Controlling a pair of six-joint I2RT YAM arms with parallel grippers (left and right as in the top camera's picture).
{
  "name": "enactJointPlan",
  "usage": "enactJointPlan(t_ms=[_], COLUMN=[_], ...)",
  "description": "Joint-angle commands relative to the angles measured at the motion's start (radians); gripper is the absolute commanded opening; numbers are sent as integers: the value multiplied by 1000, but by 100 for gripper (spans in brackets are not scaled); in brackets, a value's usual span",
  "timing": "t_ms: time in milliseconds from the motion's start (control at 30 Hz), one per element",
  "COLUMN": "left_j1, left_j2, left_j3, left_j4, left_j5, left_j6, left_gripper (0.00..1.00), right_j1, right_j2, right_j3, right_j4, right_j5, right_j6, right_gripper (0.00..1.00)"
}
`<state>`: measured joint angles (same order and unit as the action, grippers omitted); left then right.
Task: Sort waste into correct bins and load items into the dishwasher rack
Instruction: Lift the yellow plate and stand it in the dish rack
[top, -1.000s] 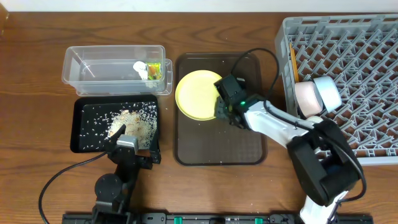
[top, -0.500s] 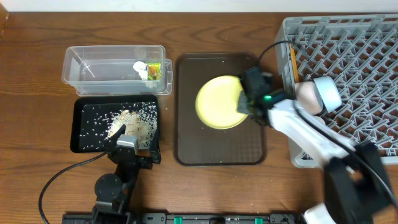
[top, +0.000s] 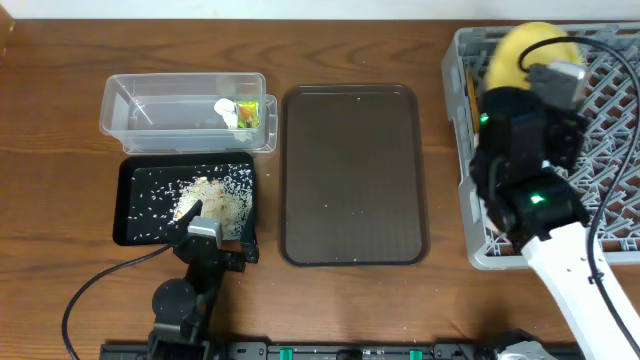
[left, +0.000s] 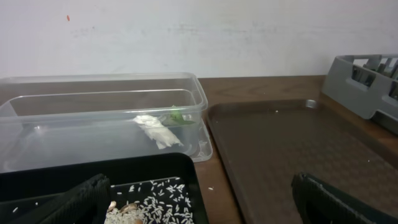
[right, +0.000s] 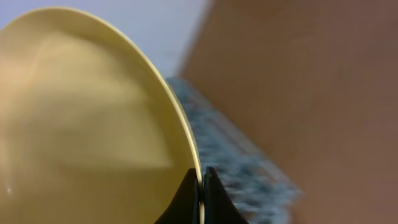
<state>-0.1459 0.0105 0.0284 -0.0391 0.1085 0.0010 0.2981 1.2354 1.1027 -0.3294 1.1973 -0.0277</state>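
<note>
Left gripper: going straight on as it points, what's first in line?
Either the clear tub or something beyond it: the left gripper sits over the black tray, aimed that way. Height unclear.

The counter (top: 60, 150) is brown wood with visible grain. The tub (top: 130, 110) is clear glossy plastic, the black tray (top: 119, 205) matt, and the brown tray (top: 350, 170) finely textured. The rack (top: 610, 90) is grey matt plastic, the yellow plate (right: 81, 118) smooth with a faint sheen.
</note>
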Motion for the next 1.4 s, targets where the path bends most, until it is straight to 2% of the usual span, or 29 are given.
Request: enactJointPlan(t_ms=[0,167,433,700,867,933,1033,1067,1100,1167,1367], left_j1=[3,3,3,3,3,3,3,3,3,3,3], left_j2=[-5,-5,-5,-5,-5,-5,-5,-5,-5,-5,-5], left_j3=[-24,-24,-24,-24,-24,-24,-24,-24,-24,-24,-24], left_j4=[-19,-19,-19,-19,-19,-19,-19,-19,-19,-19,-19], left_j5=[15,15,15,15,15,15,15,15,15,15,15], left_j6=[10,10,10,10,10,10,10,10,10,10,10], left_gripper=[95,95,95,95,95,95,95,95,95,95,95], right_j1=[-76,-206,-342,-352,-294,-264,-223,-208,-193,-162,-48], right_j2=[20,63,178,336,386,387,387,387,386,386,385], right_j3=[2,2,2,2,2,2,2,2,2,2,2], right_j4=[21,84,87,125,147,147,180,191,204,226,291], right_j5=[130,129,64,24,-13,-39,-43,-43,-43,-42,101], right_j6=[-177,-270,-303,-377,-405,-408,-447,-468,-490,-523,-527], right_gripper=[1,1,1,1,2,9,12,17,23,41,72])
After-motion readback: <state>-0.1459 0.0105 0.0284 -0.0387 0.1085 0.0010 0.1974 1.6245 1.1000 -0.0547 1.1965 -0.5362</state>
